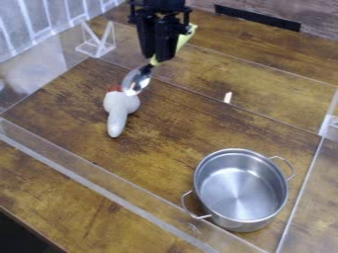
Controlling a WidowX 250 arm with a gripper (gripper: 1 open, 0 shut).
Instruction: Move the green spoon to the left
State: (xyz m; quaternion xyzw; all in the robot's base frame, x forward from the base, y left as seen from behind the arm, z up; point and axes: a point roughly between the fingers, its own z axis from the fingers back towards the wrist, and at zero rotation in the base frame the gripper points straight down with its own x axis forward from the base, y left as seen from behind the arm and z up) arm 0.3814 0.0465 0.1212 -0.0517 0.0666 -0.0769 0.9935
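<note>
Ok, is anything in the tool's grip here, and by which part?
The tool holds the spoon with the yellow-green plastic handle and shiny metal bowl, gripped by its handle; exactly where along it is hidden.

From here I see a matte black robot arm (157,18), knobbly and segmented, ending in a dark tool (160,51) of narrow, angular black parts.
</note>
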